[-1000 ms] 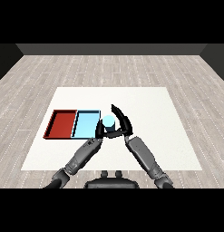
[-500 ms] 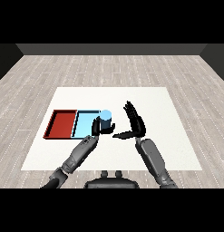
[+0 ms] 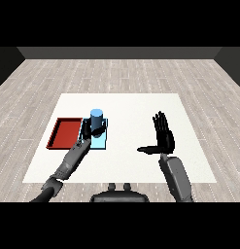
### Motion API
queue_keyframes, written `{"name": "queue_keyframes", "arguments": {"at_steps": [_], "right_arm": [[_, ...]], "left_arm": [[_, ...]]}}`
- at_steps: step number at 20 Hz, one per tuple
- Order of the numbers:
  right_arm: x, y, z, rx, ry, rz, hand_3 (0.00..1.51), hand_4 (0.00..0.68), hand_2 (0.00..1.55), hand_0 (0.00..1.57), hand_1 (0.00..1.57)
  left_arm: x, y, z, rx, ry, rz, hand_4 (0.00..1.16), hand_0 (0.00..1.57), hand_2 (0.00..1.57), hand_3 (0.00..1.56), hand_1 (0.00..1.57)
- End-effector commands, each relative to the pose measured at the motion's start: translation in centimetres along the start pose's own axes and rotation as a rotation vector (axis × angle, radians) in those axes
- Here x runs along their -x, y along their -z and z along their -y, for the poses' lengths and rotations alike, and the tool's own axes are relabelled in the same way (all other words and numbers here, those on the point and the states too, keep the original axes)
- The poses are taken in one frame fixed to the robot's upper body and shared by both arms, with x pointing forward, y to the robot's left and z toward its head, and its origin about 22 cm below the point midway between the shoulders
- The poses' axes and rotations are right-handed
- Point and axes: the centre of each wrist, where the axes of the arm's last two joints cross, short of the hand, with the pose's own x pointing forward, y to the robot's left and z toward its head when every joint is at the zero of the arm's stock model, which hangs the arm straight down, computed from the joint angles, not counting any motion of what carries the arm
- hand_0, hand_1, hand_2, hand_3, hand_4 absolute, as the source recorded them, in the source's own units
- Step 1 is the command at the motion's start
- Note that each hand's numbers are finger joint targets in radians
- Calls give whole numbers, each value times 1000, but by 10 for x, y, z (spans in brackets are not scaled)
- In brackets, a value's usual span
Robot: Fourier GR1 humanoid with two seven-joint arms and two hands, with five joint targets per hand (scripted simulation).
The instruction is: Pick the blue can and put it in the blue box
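The robot's left hand [image 3: 87, 130] curls round the blue can [image 3: 96, 118], holding it upright over the light blue tray [image 3: 100, 141], near that tray's far end. Whether the can's base touches the tray floor cannot be told from here. The grey left forearm [image 3: 69, 161] runs back from the hand toward the lower left. Just beside the blue tray, on its left, lies the red tray [image 3: 64, 133]. Well apart, out on the right of the white table [image 3: 141, 104], the right hand [image 3: 164, 136] stands raised with fingers straight and thumb stretched sideways, holding nothing.
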Motion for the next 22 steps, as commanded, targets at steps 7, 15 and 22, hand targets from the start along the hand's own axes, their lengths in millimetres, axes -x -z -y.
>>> {"name": "queue_keyframes", "arguments": {"at_steps": [7, 15, 22], "right_arm": [[10, -8, 16, 39, 47, 2, 0, 0, 0, 0, 0], [16, 2, 26, 77, 56, -33, 0, 0, 0, 0, 0], [18, 6, 56, 125, 76, -35, 0, 0, 0, 0, 0]], "left_arm": [[42, 31, -48, -21, 235, -261, 1036, 1571, 1551, 1470, 1571], [62, 20, -27, 12, 337, -422, 981, 1571, 1570, 1465, 1571], [86, -11, -26, -102, 201, -604, 753, 804, 890, 1140, 804]]}}
